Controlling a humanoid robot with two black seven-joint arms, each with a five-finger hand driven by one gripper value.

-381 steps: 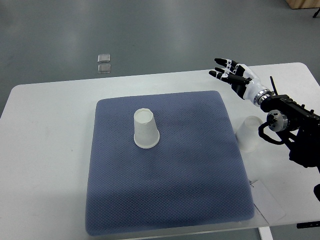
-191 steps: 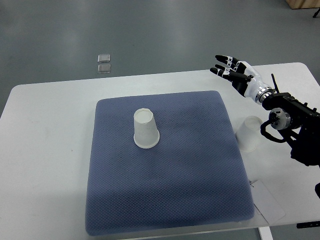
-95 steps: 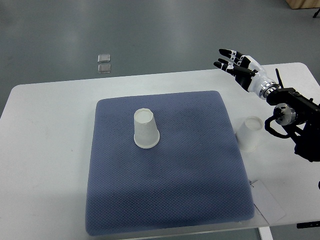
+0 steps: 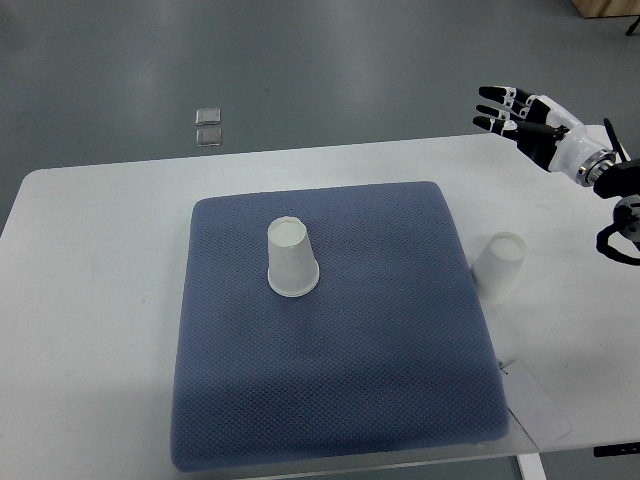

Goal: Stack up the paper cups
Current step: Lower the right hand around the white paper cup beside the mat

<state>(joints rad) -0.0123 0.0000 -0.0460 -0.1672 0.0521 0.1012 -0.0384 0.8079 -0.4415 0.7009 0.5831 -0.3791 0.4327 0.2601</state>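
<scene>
Looking down, we take the blue mat (image 4: 330, 330) as our landmark: it is a textured square pad covering part of the white table (image 4: 90, 300). One paper cup (image 4: 291, 259) stands upside down on the mat, in its far-left part, nothing touching it. The second paper cup (image 4: 498, 267) also sits upside down, off the mat, just beside its right edge on bare tabletop. The right hand (image 4: 525, 115) hangs past the mat's far-right corner, up over the table's far edge, fingers stretched out straight and slightly spread, holding nothing, well apart from both cups. Its arm enters from the frame's right edge. We see no left arm. Nothing stands between the two cups except open mat. A white slip of paper (image 4: 535, 405) lies by the mat's near-right corner, partly tucked under it; we read no print on it. Beyond the table from the mat is grey floor (image 4: 300, 60), with two small clear square things (image 4: 208, 126) lying on it past the mat's far-left corner. A tan box corner (image 4: 605, 8) shows at the top right of the frame. No labels readable on cups.
</scene>
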